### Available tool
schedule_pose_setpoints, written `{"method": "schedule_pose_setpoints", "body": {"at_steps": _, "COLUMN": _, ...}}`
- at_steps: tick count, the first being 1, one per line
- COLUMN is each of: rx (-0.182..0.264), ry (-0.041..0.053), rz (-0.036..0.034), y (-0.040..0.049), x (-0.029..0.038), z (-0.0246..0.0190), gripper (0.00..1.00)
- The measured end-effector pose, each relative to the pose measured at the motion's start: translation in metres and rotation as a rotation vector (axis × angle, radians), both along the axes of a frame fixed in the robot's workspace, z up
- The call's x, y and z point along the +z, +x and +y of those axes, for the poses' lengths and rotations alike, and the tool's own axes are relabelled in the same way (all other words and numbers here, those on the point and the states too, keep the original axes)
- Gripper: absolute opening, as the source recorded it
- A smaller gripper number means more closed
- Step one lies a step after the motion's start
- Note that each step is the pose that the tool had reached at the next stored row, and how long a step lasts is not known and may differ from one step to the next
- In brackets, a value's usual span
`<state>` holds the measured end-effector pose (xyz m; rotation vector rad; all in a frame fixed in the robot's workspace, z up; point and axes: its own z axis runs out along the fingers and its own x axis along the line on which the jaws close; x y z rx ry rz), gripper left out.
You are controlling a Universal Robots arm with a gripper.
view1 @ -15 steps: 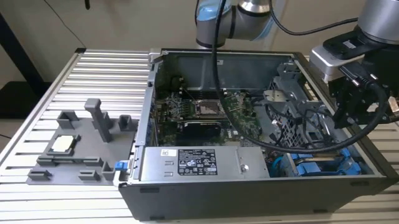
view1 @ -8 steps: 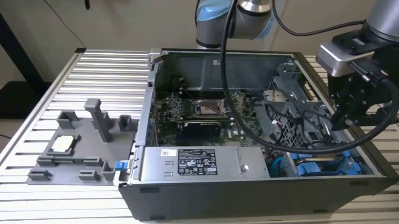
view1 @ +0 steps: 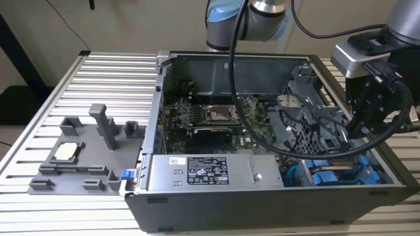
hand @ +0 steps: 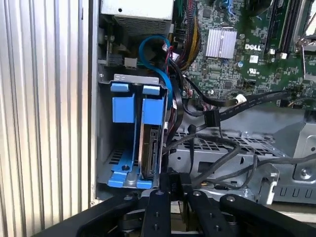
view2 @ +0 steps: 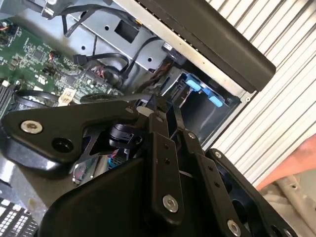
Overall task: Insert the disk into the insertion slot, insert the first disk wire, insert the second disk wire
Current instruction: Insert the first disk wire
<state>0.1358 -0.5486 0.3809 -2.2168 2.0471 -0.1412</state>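
The disk (hand: 149, 148), silver-grey in its bright blue carrier (view1: 341, 173), stands on edge inside the insertion slot (hand: 104, 94), a grey metal bay with blue tabs (view2: 200, 89) at the case's corner on the exterior view's right. My gripper (hand: 172, 178) hovers just beside the disk's exposed end, over the perforated cage. Its fingers (view2: 157, 116) are drawn together on a black disk wire (hand: 167, 155) that runs up to the tips; the plug itself is hidden between them. In the exterior view the gripper (view1: 363, 129) hangs over the case's right side among looping cables.
A second black plug (hand: 211, 117) dangles loose over the perforated cage (hand: 222, 148). The motherboard (view1: 217, 115) and the silver power supply box (view1: 196, 172) fill the rest of the case. A grey fixture (view1: 78, 152) lies on the slatted table at the exterior view's left.
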Motion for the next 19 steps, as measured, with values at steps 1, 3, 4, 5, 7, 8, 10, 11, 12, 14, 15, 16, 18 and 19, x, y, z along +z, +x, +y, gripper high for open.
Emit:
{"method": "schedule_pose_setpoints", "body": {"at_steps": 1, "rx": 0.000, "ry": 0.0002, "rz": 0.0043, "y": 0.0005, "x": -0.0002, "z": 0.0000, "gripper": 0.19}}
{"method": "schedule_pose_setpoints", "body": {"at_steps": 3, "rx": -0.002, "ry": 0.0038, "rz": 0.0117, "y": 0.0005, "x": -0.0005, "z": 0.0000, "gripper": 0.19}}
{"method": "schedule_pose_setpoints", "body": {"at_steps": 4, "rx": -0.003, "ry": 0.0060, "rz": 0.0151, "y": 0.0006, "x": -0.0006, "z": 0.0000, "gripper": 0.19}}
{"method": "schedule_pose_setpoints", "body": {"at_steps": 5, "rx": -0.003, "ry": 0.0080, "rz": 0.0182, "y": 0.0006, "x": -0.0006, "z": 0.0000, "gripper": 0.19}}
{"method": "schedule_pose_setpoints", "body": {"at_steps": 7, "rx": -0.004, "ry": 0.0144, "rz": 0.0248, "y": 0.0010, "x": -0.0008, "z": 0.0000, "gripper": 0.19}}
{"method": "schedule_pose_setpoints", "body": {"at_steps": 8, "rx": -0.004, "ry": 0.0174, "rz": 0.0285, "y": 0.0016, "x": -0.0008, "z": -0.0001, "gripper": 0.19}}
{"method": "schedule_pose_setpoints", "body": {"at_steps": 10, "rx": -0.004, "ry": 0.0189, "rz": 0.0359, "y": 0.0036, "x": -0.0008, "z": -0.0007, "gripper": 0.19}}
{"method": "schedule_pose_setpoints", "body": {"at_steps": 11, "rx": -0.004, "ry": 0.0190, "rz": 0.0390, "y": 0.0049, "x": -0.0008, "z": -0.0013, "gripper": 0.19}}
{"method": "schedule_pose_setpoints", "body": {"at_steps": 12, "rx": -0.004, "ry": 0.0192, "rz": 0.0419, "y": 0.0062, "x": -0.0009, "z": -0.0018, "gripper": 0.19}}
{"method": "schedule_pose_setpoints", "body": {"at_steps": 14, "rx": -0.004, "ry": 0.0192, "rz": 0.0483, "y": 0.0089, "x": -0.0009, "z": -0.0033, "gripper": 0.19}}
{"method": "schedule_pose_setpoints", "body": {"at_steps": 15, "rx": -0.004, "ry": 0.0191, "rz": 0.0517, "y": 0.0100, "x": -0.0009, "z": -0.0041, "gripper": 0.19}}
{"method": "schedule_pose_setpoints", "body": {"at_steps": 16, "rx": -0.004, "ry": 0.0191, "rz": 0.0552, "y": 0.0110, "x": -0.0009, "z": -0.0049, "gripper": 0.19}}
{"method": "schedule_pose_setpoints", "body": {"at_steps": 18, "rx": -0.004, "ry": 0.0191, "rz": 0.0627, "y": 0.0129, "x": -0.0009, "z": -0.0069, "gripper": 0.19}}
{"method": "schedule_pose_setpoints", "body": {"at_steps": 19, "rx": -0.004, "ry": 0.0191, "rz": 0.0657, "y": 0.0137, "x": -0.0009, "z": -0.0077, "gripper": 0.19}}
